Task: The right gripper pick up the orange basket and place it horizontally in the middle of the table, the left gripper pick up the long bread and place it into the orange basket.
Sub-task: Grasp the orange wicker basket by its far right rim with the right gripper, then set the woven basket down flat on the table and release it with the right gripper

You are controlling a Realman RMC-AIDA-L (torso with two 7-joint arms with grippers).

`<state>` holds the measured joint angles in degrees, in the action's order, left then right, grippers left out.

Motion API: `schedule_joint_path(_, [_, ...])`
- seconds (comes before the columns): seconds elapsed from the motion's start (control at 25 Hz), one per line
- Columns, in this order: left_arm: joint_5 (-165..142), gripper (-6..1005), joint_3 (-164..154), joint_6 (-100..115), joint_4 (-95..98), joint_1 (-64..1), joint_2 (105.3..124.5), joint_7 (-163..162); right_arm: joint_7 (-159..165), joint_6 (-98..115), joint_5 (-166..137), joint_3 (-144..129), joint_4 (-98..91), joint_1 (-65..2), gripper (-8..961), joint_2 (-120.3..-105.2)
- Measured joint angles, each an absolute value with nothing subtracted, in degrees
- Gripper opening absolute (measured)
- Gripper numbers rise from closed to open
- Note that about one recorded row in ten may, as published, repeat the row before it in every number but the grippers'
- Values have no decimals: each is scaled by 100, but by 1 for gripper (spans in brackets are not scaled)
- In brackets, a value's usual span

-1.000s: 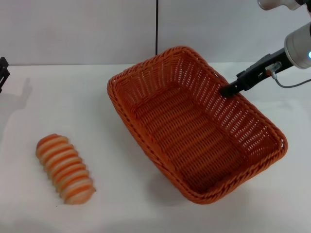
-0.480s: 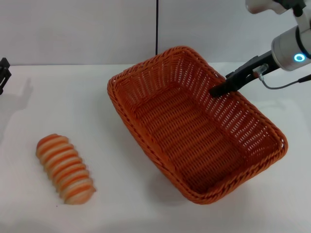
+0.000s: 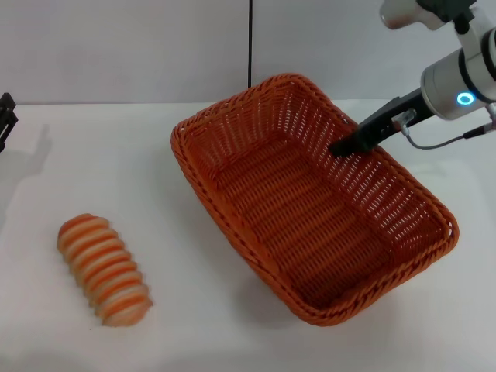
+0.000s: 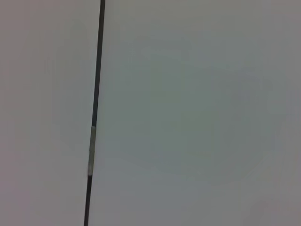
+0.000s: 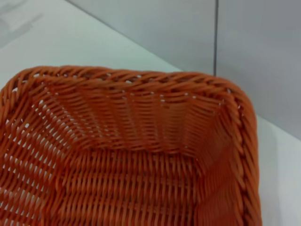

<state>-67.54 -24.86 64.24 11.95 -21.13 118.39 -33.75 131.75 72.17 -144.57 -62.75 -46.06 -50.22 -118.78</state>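
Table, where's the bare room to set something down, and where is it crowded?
The table is bare between the long bread and the orange basket, and behind the bread toward the left gripper at the edge. It is crowded on the right, where the right gripper reaches over the basket's far wall.

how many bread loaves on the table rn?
1. The long bread lies on the table near its front left, apart from the orange basket, which holds none. Nothing looks hidden.
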Motion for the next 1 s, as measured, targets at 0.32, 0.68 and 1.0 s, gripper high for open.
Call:
schedule_joint_path(0.32, [-6750,685,-2467,6425,1198,-2116,11830,-3375,13193,7201,-14480,-6276,-4487,-5100,304,-11876])
schedule_joint_path(0.68, [-6749,684,-2422,6421,1194,-2098,11830,-3366,13160,8017,-14773,-6327,-5543,-5062,189,-11849])
schedule_joint_path(1.0, [-6750,683,-2334,6356,1160,-2082,11839,-3321,12375,9610,-14269,-6328,-6649,-5086,167,-11855])
